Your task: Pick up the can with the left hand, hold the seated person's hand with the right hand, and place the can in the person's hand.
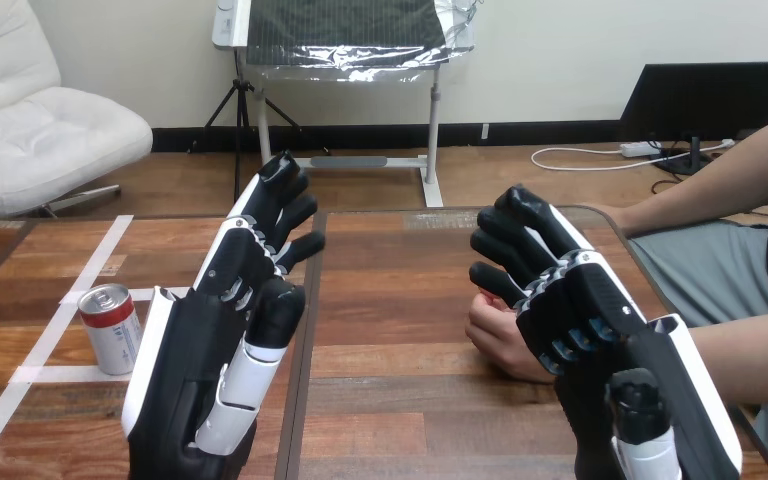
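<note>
A red and silver can [111, 327] stands upright on the wooden table [390, 320] at the left, inside white tape lines. My left hand [222, 330] is raised just right of the can, apart from it, with straight fingers and nothing in it. My right hand [580, 310] is raised at the right, fingers relaxed and open. The person's hand [502, 338] rests on the table as a loose fist, partly hidden behind my right hand's fingers. I cannot tell whether the two touch; no finger curls round it.
White tape lines [55, 330] mark a box on the table's left part. The person's other forearm [705, 190] reaches in from the upper right. The table's right edge [650, 270] runs close beside the person.
</note>
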### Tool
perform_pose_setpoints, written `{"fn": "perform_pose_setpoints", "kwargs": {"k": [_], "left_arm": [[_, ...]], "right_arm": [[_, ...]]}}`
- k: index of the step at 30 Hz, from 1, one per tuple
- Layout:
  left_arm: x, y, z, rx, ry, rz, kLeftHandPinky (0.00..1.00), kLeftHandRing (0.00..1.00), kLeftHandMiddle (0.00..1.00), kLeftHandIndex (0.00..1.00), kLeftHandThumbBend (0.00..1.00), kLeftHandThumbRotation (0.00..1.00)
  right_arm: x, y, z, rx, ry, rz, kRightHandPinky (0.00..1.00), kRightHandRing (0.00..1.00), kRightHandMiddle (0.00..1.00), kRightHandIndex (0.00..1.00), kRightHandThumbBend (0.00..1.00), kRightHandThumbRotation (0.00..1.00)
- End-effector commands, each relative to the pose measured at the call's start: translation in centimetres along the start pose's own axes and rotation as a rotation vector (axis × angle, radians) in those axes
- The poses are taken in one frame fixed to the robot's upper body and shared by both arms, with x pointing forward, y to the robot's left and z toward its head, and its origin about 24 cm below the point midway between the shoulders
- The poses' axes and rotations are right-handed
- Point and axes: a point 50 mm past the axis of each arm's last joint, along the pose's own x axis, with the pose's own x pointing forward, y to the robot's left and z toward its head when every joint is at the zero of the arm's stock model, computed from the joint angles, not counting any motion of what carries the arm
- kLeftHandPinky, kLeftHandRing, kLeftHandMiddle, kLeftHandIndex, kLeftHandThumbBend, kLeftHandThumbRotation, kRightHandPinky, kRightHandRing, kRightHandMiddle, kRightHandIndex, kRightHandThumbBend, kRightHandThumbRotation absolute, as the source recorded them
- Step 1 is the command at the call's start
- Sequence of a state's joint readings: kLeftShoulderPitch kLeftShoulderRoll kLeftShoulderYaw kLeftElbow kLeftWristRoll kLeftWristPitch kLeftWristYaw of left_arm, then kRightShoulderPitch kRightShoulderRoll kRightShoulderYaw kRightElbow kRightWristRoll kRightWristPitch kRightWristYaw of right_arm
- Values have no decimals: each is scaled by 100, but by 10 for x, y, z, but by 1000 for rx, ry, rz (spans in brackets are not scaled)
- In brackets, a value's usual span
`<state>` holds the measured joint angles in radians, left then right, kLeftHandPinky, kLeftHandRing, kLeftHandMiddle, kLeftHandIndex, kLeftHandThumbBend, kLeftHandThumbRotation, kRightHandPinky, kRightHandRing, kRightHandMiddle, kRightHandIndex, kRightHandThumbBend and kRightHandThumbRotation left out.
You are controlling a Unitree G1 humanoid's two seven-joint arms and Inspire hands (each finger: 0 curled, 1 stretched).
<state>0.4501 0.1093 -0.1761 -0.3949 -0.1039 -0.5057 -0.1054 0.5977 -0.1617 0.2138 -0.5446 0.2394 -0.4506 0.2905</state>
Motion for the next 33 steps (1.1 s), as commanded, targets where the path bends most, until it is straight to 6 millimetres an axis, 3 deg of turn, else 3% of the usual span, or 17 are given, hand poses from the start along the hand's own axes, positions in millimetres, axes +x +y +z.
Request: {"fn": "perform_pose_setpoints", "kwargs": {"k": [1,24,33], "left_arm": [[9,2,5,12,-70,18,82,90,92,90,68,84],[10,6,4,36,-69,35,79,88,90,89,68,82],[15,13,5,135,-80,55,81,88,89,88,70,84]], "right_arm": [[10,0,13,-20,-84,19,91,92,91,92,87,84],[11,0,11,-16,-87,18,91,93,91,92,86,84],[12,0,11,-16,-80,17,91,92,91,92,86,84]]}}
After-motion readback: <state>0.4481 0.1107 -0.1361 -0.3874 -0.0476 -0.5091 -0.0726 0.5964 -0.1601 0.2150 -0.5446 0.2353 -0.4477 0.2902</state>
